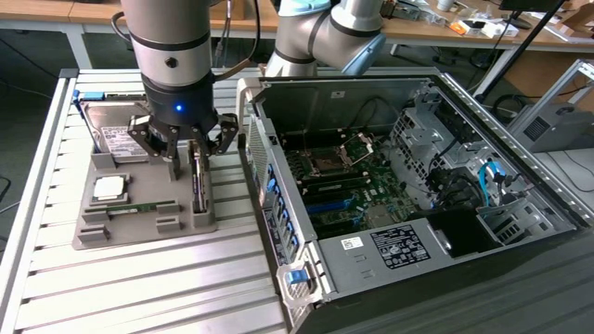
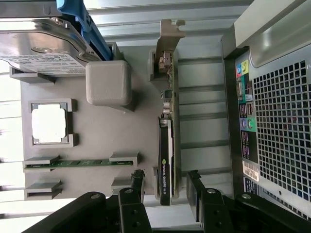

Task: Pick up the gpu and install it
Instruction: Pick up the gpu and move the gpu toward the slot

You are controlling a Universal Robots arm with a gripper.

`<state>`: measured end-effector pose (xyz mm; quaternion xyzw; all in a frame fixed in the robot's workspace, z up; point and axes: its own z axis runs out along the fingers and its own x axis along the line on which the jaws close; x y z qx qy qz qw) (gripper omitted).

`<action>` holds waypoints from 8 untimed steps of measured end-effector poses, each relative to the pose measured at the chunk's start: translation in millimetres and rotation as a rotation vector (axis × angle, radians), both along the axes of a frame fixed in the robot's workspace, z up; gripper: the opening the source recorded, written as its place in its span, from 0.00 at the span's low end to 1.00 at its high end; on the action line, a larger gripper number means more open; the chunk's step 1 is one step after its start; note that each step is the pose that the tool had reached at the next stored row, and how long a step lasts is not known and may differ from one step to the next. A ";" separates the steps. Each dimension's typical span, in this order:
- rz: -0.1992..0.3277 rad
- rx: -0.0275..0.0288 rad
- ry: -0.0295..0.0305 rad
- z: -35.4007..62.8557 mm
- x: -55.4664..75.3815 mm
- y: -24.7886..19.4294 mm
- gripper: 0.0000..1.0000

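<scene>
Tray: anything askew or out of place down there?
Nothing stands out. The gpu stands on edge in its tray slot; hard drive, CPU and memory stick sit in their holders. The open end effector straddles the gpu.

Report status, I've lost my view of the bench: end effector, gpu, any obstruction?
End effector open, straddling the gpu. Card on edge in the grey tray, not gripped. Nothing in the way.

One gray tray [image 1: 139, 226] carried four parts, one of each kind: one hard drive [image 1: 111, 136] at a corner, one processor chip [image 1: 108, 186], one green memory stick [image 1: 139, 207] and one gpu [image 1: 197, 182] (edge-on along the tray's case-side edge). One open computer case [image 1: 325, 104] stood on the one slatted table [image 1: 139, 292].
</scene>
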<state>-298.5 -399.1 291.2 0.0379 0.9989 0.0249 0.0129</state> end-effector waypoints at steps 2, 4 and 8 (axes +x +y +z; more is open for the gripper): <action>0.000 0.0001 -0.0001 -0.4 0.0 0.0 0.48; 0.000 0.0000 -0.0001 -0.9 0.0 0.0 0.48; 0.000 0.0000 -0.0001 -2.4 0.0 0.0 0.48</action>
